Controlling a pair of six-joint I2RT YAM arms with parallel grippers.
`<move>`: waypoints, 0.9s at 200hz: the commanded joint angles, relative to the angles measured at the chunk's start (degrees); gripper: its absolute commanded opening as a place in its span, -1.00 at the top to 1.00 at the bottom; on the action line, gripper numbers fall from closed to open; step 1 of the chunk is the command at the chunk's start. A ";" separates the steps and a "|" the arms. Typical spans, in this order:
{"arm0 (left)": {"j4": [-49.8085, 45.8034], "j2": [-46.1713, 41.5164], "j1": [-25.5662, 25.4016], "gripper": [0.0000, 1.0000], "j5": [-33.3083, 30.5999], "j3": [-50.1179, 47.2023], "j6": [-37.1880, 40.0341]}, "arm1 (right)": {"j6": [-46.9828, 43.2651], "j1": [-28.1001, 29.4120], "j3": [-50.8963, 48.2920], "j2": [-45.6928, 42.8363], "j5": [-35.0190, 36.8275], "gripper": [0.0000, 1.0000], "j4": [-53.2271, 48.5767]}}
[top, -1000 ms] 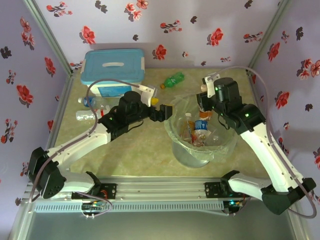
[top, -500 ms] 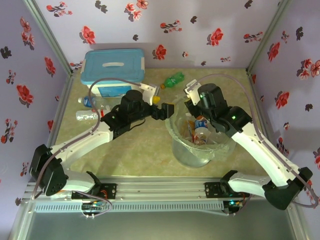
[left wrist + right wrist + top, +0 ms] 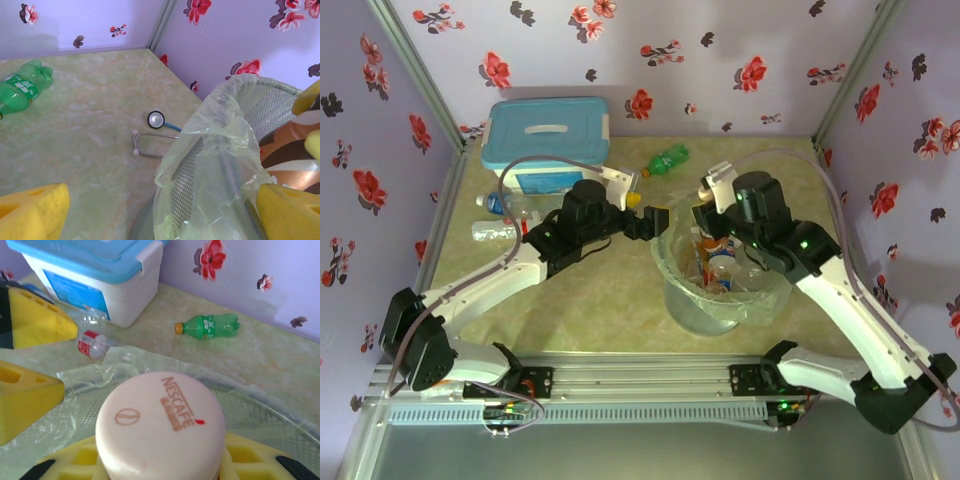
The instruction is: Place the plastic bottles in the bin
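Note:
My right gripper (image 3: pixel 708 214) (image 3: pixel 160 462) is shut on a brown plastic bottle with a white Nescafé cap (image 3: pixel 160 422) and holds it over the far left rim of the bin (image 3: pixel 705 315) (image 3: pixel 260 401). Several bottles (image 3: pixel 720 262) lie inside the bin. Just left of that rim, my left gripper (image 3: pixel 655 222) (image 3: pixel 160 215) stands open, and the bag-lined rim (image 3: pixel 215 150) lies between its yellow fingers (image 3: pixel 35 210). A green bottle (image 3: pixel 667 160) (image 3: pixel 20 90) (image 3: pixel 210 326) lies behind the bin. Clear bottles (image 3: pixel 500 205) (image 3: pixel 92 343) lie at the left by the box.
A white box with a light-blue lid (image 3: pixel 545 140) (image 3: pixel 95 275) stands at the back left. On the table behind the bin lies a stethoscope (image 3: pixel 150 135). Flowered walls close in the table on three sides.
My right arm has moved slightly left with the bottle, toward the bin's far left rim. The left arm has barely moved.

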 commanded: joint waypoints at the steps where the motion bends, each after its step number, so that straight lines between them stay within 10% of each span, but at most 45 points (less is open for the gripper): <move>1: -1.67 0.52 -0.46 -0.91 -1.11 -1.22 1.03 | 6.25 -1.01 -7.37 -1.01 -1.59 0.81 5.80; 126: -1.35 -0.15 -0.37 -0.90 -1.11 -1.97 1.03 | 17.00 -1.18 -14.91 -2.67 4.12 0.77 -0.14; 160: -1.59 -0.88 -0.37 -0.90 -1.18 -2.58 1.11 | 17.51 -2.00 -5.92 -5.40 7.16 -0.15 -7.75; 180: -1.75 -1.21 -0.36 -0.90 -1.66 -2.70 1.45 | 14.74 -2.57 1.27 -5.48 8.71 -0.36 -12.03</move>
